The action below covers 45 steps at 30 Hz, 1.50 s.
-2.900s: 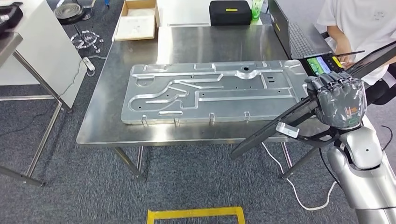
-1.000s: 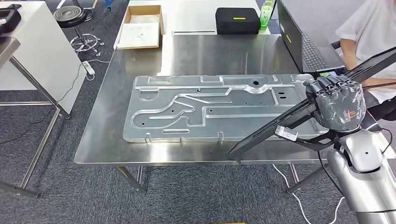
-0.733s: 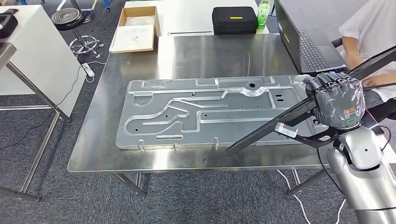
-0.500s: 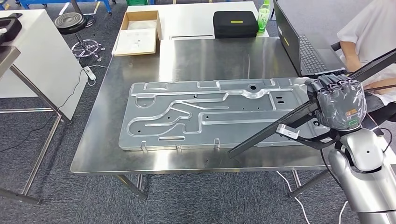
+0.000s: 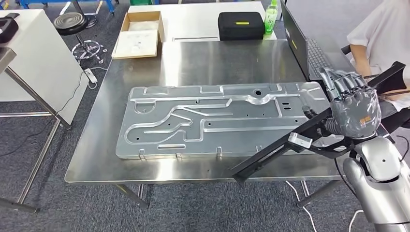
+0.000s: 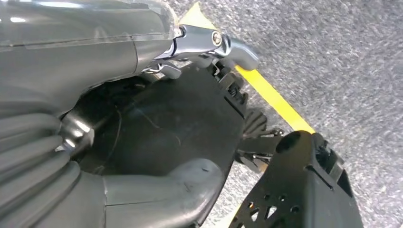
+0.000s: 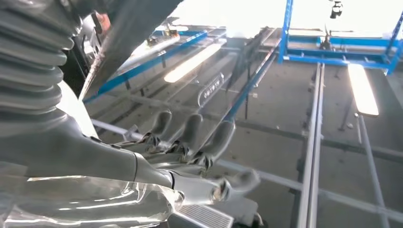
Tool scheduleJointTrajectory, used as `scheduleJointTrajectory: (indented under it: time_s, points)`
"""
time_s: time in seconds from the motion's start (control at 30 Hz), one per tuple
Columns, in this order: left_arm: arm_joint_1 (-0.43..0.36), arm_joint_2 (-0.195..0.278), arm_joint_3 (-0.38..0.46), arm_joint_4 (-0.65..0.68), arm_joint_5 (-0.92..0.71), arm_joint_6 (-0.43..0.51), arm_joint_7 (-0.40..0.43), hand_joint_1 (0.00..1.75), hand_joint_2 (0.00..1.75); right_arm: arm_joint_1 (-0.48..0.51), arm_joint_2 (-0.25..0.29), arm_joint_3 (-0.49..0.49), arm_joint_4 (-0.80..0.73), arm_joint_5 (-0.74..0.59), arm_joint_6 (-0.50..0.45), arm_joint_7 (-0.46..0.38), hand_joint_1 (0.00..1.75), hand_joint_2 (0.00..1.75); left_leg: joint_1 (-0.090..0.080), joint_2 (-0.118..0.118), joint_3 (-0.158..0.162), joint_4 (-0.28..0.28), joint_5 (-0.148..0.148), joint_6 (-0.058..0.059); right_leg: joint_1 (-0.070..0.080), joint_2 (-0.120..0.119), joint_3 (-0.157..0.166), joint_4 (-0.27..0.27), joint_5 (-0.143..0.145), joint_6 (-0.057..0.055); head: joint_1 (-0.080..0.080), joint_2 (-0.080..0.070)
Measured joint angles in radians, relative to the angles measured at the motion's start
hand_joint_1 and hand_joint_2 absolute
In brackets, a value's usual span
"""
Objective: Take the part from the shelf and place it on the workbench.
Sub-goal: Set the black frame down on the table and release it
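The part is a long black bar lying slantwise over the right front of the steel workbench. Its low end is near the bench's front edge and its high end rises past my wrist toward the right. My right hand sits against the bar's upper stretch, fingers stretched out and apart rather than wrapped round it. In the right wrist view those fingers are straight with nothing between them. My left hand hangs over the carpet, holding nothing.
A large grooved aluminium plate covers the middle of the bench. A laptop and a seated person are at the right. A black case, green bottle, cardboard box and stool lie beyond.
My right hand's fingers have uncurled from the black bar. The bar keeps about the same slant, its near end still by the bench's front edge. The camera has shifted slightly.
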<state>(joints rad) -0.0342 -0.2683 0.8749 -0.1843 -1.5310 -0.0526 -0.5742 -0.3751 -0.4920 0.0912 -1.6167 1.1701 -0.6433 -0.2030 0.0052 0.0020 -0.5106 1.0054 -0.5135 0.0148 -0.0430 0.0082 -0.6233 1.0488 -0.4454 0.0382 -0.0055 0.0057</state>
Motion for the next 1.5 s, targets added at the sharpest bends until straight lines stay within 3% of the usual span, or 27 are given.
scheduleJointTrajectory:
  time_s: [0.07, 0.1, 0.2, 0.23, 0.27, 0.3, 0.33, 0.4, 0.47, 0.53, 0.6, 0.7, 0.73, 0.77, 0.8, 0.83, 0.9, 0.93, 1.0, 1.1, 1.2, 1.23, 1.27, 1.3, 1.4, 1.43, 1.5]
  points:
    - [0.0, 0.006, 0.0, 0.0, 0.0, -0.005, -0.009, 0.0, 0.0, -0.001, 0.0, 0.0, 0.0, 0.015, 0.001, 0.013, 0.0, 0.0, 0.003, 0.0, -0.004, 0.021, -0.018, -0.008, 0.001, -0.001, 0.002, 0.001, -0.005, -0.014, 0.0, 0.0]
    - [-0.002, 0.009, 0.0, 0.0, 0.0, -0.004, -0.012, 0.0, 0.0, -0.002, -0.001, 0.0, 0.0, 0.025, 0.001, 0.021, 0.0, 0.0, 0.004, 0.001, -0.019, 0.057, -0.04, -0.011, 0.001, -0.002, 0.004, 0.0, -0.007, -0.02, 0.0, 0.0]
    - [-0.014, 0.012, -0.001, 0.0, 0.0, 0.001, -0.018, 0.0, 0.0, -0.002, -0.003, -0.002, 0.005, 0.046, 0.0, 0.04, 0.0, 0.0, 0.004, 0.002, -0.116, 0.253, -0.122, -0.015, 0.008, -0.006, 0.009, 0.0, -0.012, -0.03, -0.001, 0.0]
    - [-0.019, 0.012, -0.001, 0.0, 0.0, 0.002, -0.018, 0.0, 0.0, -0.001, -0.004, -0.003, 0.008, 0.051, 0.0, 0.046, 0.0, 0.0, 0.003, 0.002, -0.141, 0.296, -0.127, -0.012, 0.012, -0.006, 0.011, 0.0, -0.015, -0.033, -0.001, 0.0]
    - [-0.021, 0.013, -0.001, 0.0, 0.0, 0.004, -0.018, 0.0, 0.0, 0.001, -0.007, -0.006, 0.011, 0.055, 0.001, 0.053, 0.0, 0.0, 0.002, 0.002, -0.148, 0.303, -0.112, -0.006, 0.016, -0.006, 0.014, 0.001, -0.017, -0.035, -0.001, 0.0]
    - [-0.02, 0.013, -0.001, 0.0, 0.0, 0.007, -0.017, 0.0, 0.0, 0.004, -0.012, -0.012, 0.014, 0.06, 0.001, 0.062, 0.0, 0.0, -0.002, 0.001, -0.137, 0.269, -0.077, 0.003, 0.02, -0.005, 0.019, 0.0, -0.02, -0.037, -0.001, 0.0]
    - [-0.016, 0.013, -0.001, 0.0, 0.0, 0.01, -0.017, 0.0, 0.0, 0.008, -0.02, -0.022, 0.019, 0.069, 0.004, 0.073, 0.0, 0.0, -0.007, 0.0, -0.113, 0.204, -0.032, 0.017, 0.024, -0.004, 0.025, 0.0, -0.023, -0.038, -0.001, 0.0]
    - [-0.007, 0.016, -0.001, 0.0, -0.001, 0.018, -0.014, 0.0, 0.0, 0.021, -0.047, -0.059, 0.038, 0.113, 0.007, 0.109, 0.0, 0.0, -0.017, -0.003, -0.067, 0.089, 0.028, 0.045, 0.029, -0.005, 0.033, -0.004, -0.026, -0.035, 0.0, 0.0]
    - [-0.002, 0.02, -0.001, 0.0, -0.002, 0.026, -0.012, 0.0, 0.0, 0.042, -0.083, -0.113, 0.065, 0.191, -0.001, 0.155, 0.0, 0.0, -0.023, -0.005, -0.049, 0.041, 0.033, 0.059, 0.027, -0.009, 0.033, -0.009, -0.025, -0.025, -0.001, 0.0]
    - [0.003, 0.02, -0.001, 0.0, -0.002, 0.032, -0.01, 0.0, 0.0, 0.07, -0.125, -0.178, 0.094, 0.254, -0.01, 0.175, 0.0, 0.0, -0.022, -0.007, -0.041, 0.012, 0.036, 0.059, 0.024, -0.016, 0.033, -0.015, -0.022, -0.011, -0.001, 0.0]
    - [0.009, 0.02, -0.001, 0.0, -0.002, 0.038, -0.009, 0.0, 0.0, 0.09, -0.159, -0.241, 0.124, 0.281, -0.008, 0.177, 0.0, 0.0, -0.017, -0.008, -0.032, -0.013, 0.047, 0.058, 0.023, -0.017, 0.021, 0.01, -0.042, -0.002, 0.0, 0.0]
    - [0.011, 0.02, -0.001, 0.0, -0.002, 0.042, -0.009, 0.0, 0.0, 0.106, -0.181, -0.301, 0.158, 0.3, -0.001, 0.185, 0.0, 0.0, -0.016, -0.002, -0.028, -0.021, 0.051, 0.061, 0.021, -0.013, -0.064, 0.17, -0.119, 0.008, 0.0, 0.0]
    - [0.011, 0.02, -0.001, 0.0, -0.002, 0.044, -0.009, 0.0, 0.0, 0.116, -0.185, -0.312, 0.168, 0.312, 0.003, 0.192, 0.0, 0.0, -0.017, 0.0, -0.028, -0.02, 0.049, 0.061, 0.019, -0.012, -0.089, 0.214, -0.129, 0.012, 0.0, 0.0]
    - [0.012, 0.02, -0.001, 0.0, -0.002, 0.046, -0.009, 0.0, 0.0, 0.126, -0.188, -0.321, 0.179, 0.325, 0.008, 0.202, 0.0, 0.0, -0.017, 0.001, -0.028, -0.018, 0.047, 0.061, 0.018, -0.012, -0.099, 0.227, -0.12, 0.016, 0.0, 0.0]
    - [0.012, 0.02, -0.001, 0.0, -0.002, 0.048, -0.01, 0.0, 0.0, 0.136, -0.192, -0.33, 0.19, 0.338, 0.013, 0.214, 0.0, 0.0, -0.017, 0.002, -0.027, -0.014, 0.044, 0.06, 0.016, -0.013, -0.09, 0.202, -0.093, 0.018, 0.0, 0.0]
    - [0.012, 0.02, -0.001, 0.0, -0.002, 0.05, -0.01, 0.0, 0.0, 0.142, -0.198, -0.341, 0.201, 0.347, 0.015, 0.226, 0.0, 0.0, -0.017, 0.001, -0.027, -0.009, 0.039, 0.058, 0.013, -0.013, -0.064, 0.143, -0.054, 0.02, 0.0, 0.0]
    - [0.012, 0.019, -0.001, 0.0, -0.003, 0.053, -0.01, 0.0, 0.0, 0.145, -0.21, -0.364, 0.222, 0.356, 0.015, 0.24, 0.0, 0.0, -0.02, 0.0, -0.029, 0.005, 0.028, 0.051, 0.014, -0.013, -0.009, 0.029, -0.007, 0.016, 0.0, 0.0]
    - [0.013, 0.019, -0.001, 0.0, -0.002, 0.055, -0.01, 0.0, 0.0, 0.147, -0.216, -0.373, 0.23, 0.357, 0.015, 0.242, 0.0, 0.0, -0.022, -0.001, -0.031, 0.011, 0.023, 0.047, 0.017, -0.013, 0.005, -0.003, 0.0, 0.011, 0.0, 0.0]
    - [0.013, 0.019, -0.001, 0.0, -0.003, 0.055, -0.01, 0.0, 0.0, 0.151, -0.225, -0.383, 0.242, 0.358, 0.015, 0.245, 0.0, 0.0, -0.025, -0.001, -0.032, 0.014, 0.018, 0.04, 0.021, -0.01, 0.007, -0.011, -0.004, -0.001, 0.0, 0.0]
    - [0.012, 0.019, -0.001, 0.0, -0.003, 0.056, -0.01, 0.0, 0.0, 0.153, -0.232, -0.392, 0.253, 0.358, 0.015, 0.246, 0.0, 0.0, -0.025, 0.0, -0.041, 0.043, -0.009, 0.025, 0.011, -0.009, 0.013, -0.016, -0.006, -0.016, 0.0, 0.0]
    - [0.009, 0.02, -0.001, 0.0, -0.002, 0.059, -0.012, 0.0, 0.0, 0.152, -0.237, -0.396, 0.258, 0.359, 0.027, 0.246, 0.0, 0.0, -0.017, -0.002, -0.123, 0.216, -0.095, 0.01, 0.008, -0.01, 0.016, -0.018, -0.008, -0.025, -0.001, 0.0]
    - [0.007, 0.021, -0.001, 0.0, -0.002, 0.061, -0.013, 0.0, 0.0, 0.152, -0.238, -0.396, 0.259, 0.359, 0.036, 0.245, 0.0, 0.0, -0.015, -0.002, -0.153, 0.275, -0.113, 0.007, 0.008, -0.011, 0.016, -0.017, -0.009, -0.025, -0.001, 0.0]
    - [0.005, 0.022, -0.001, 0.0, -0.002, 0.061, -0.013, 0.0, 0.0, 0.151, -0.239, -0.395, 0.261, 0.359, 0.043, 0.245, 0.0, 0.0, -0.014, -0.002, -0.17, 0.303, -0.112, 0.006, 0.008, -0.011, 0.017, -0.017, -0.009, -0.026, -0.001, 0.0]
    - [0.004, 0.022, -0.001, 0.0, -0.002, 0.061, -0.013, 0.0, 0.0, 0.15, -0.239, -0.394, 0.262, 0.36, 0.046, 0.244, 0.0, 0.0, -0.013, -0.002, -0.168, 0.292, -0.089, 0.007, 0.008, -0.01, 0.019, -0.017, -0.01, -0.025, -0.001, 0.0]
    - [0.007, 0.02, -0.001, 0.0, -0.001, 0.065, -0.009, 0.0, 0.0, 0.146, -0.242, -0.393, 0.265, 0.36, 0.038, 0.247, 0.0, 0.0, -0.014, -0.003, -0.087, 0.098, 0.018, 0.019, 0.009, -0.007, 0.026, -0.016, -0.014, -0.019, -0.001, 0.0]
    - [0.009, 0.018, -0.001, 0.0, 0.0, 0.068, -0.007, 0.0, 0.0, 0.144, -0.243, -0.393, 0.265, 0.36, 0.036, 0.247, 0.0, 0.0, -0.015, -0.003, -0.067, 0.05, 0.033, 0.023, 0.011, -0.006, 0.026, -0.017, -0.014, -0.015, 0.0, 0.0]
    - [0.011, 0.016, -0.001, 0.0, 0.0, 0.068, -0.009, 0.0, 0.0, 0.14, -0.245, -0.392, 0.266, 0.358, 0.035, 0.244, 0.0, 0.0, -0.019, -0.005, -0.056, 0.022, 0.034, 0.028, 0.012, -0.006, 0.024, -0.019, -0.011, -0.003, 0.0, 0.0]
